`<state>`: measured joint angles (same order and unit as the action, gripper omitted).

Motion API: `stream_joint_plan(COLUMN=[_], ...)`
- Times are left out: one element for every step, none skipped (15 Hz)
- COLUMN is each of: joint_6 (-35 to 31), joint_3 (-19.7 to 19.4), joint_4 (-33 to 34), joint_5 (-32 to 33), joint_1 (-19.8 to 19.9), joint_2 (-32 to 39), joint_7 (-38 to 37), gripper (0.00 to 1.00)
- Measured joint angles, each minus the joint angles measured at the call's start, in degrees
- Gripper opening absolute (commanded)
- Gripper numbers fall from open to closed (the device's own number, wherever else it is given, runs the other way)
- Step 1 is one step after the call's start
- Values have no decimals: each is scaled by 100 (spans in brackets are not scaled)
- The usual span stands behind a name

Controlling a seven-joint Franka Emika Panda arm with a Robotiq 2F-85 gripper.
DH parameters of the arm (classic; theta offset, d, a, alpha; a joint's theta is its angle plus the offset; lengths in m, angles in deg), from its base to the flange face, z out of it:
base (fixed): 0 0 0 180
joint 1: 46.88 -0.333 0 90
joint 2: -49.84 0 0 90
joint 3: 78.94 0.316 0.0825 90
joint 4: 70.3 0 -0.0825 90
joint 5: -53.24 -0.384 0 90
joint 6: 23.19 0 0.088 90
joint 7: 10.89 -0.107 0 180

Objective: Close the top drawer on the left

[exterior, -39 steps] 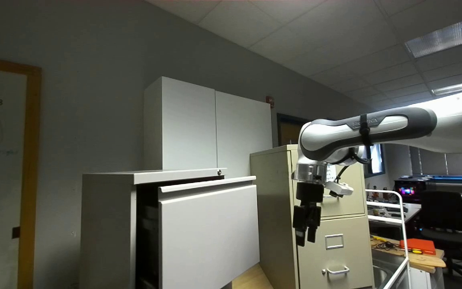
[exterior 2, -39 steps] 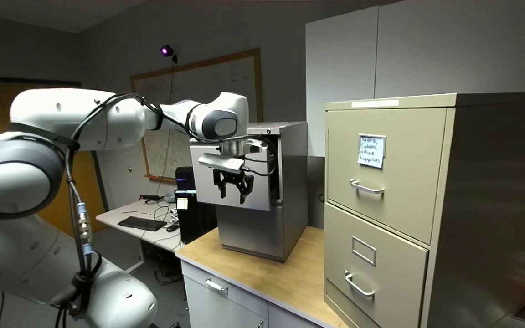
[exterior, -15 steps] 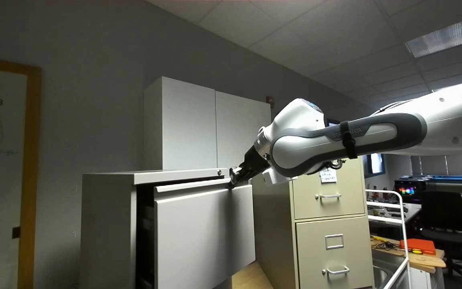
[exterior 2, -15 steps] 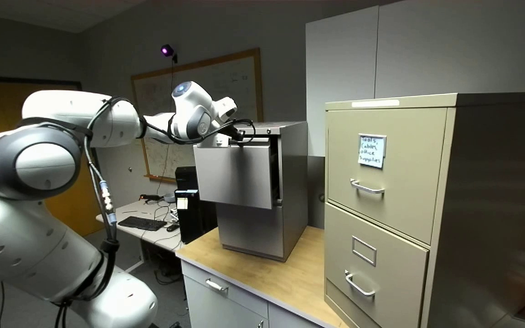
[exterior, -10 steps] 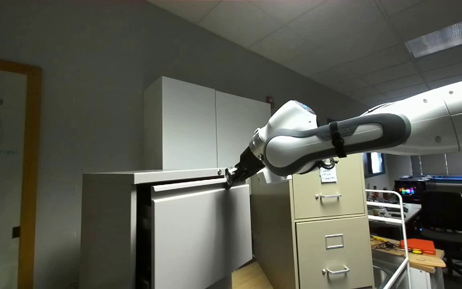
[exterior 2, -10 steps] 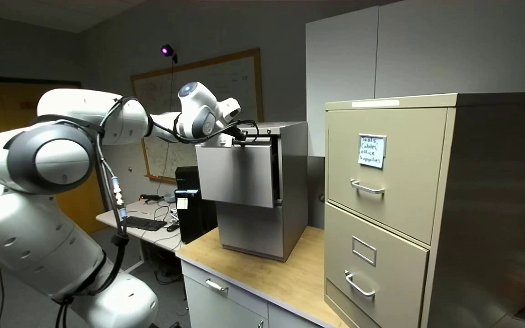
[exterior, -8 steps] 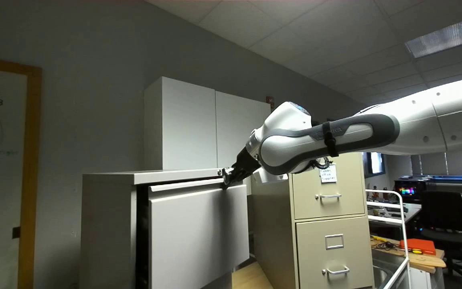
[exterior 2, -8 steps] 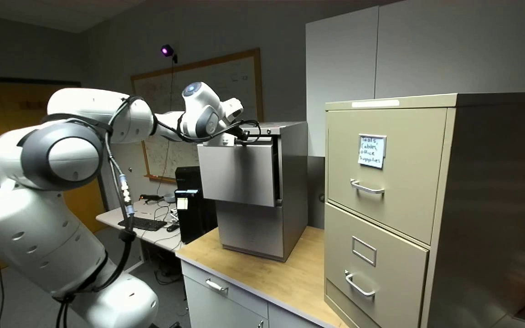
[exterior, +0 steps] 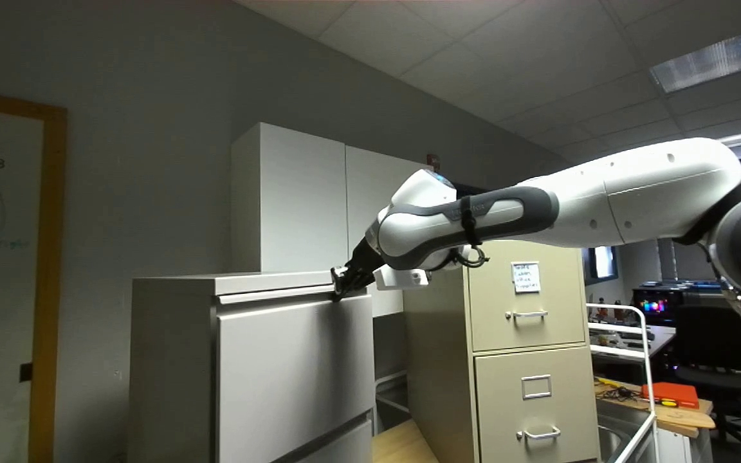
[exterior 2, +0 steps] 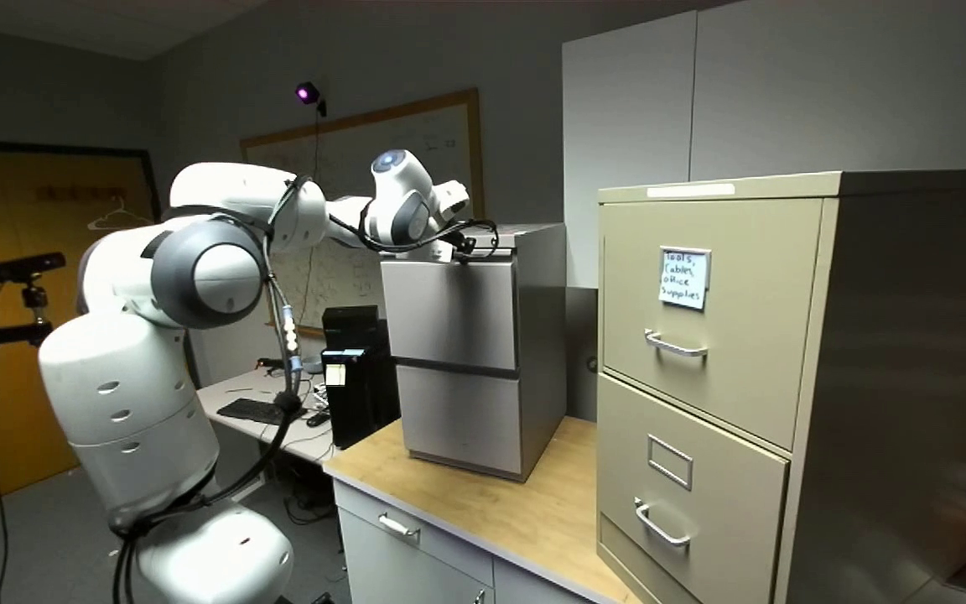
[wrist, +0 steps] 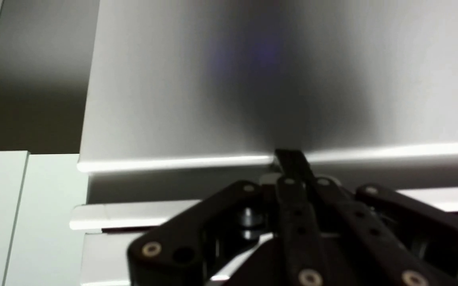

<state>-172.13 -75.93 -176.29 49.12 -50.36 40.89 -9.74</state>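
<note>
Currently, a broad grey cabinet (exterior 2: 543, 352) is standing on a wooden worktop (exterior 2: 483, 507), close to the worktop's left-hand edge and set back from its front edge, as I am facing it. A beige filing cabinet (exterior 2: 751, 335) is standing to its right and, in an exterior view, hiding that end of the worktop. The task's thing, the top drawer (exterior: 293, 373), is forming the upper half of the grey cabinet's front and is sitting almost closed: the wrist view is showing only a thin dark gap beside its lip (wrist: 129, 213). The robot's claw (wrist: 292, 157) is resting with its fingertips (wrist: 295, 165) together, holding nothing, and is seemingly touching the drawer just below that lip. I am judging the step in hand to be the end of the closing push. The next move is probably calling for a little straight pressure toward the worktop's back edge, then for drawing the claw clear.
</note>
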Motion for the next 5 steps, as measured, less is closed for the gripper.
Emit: stream_joint_plan(joint_6=[72, 149, 261, 499, 652], joint_3=[0, 0, -2, -8, -15], joint_4=[193, 379, 546, 671, 775], joint_5=[-26, -51, -76, -120, -145], joint_1=[0, 1, 4, 7, 10], joint_2=[156, 301, 413, 446, 483], joint_7=[0, 0, 0, 3, 9], gripper=[0, 0, 0, 0, 0])
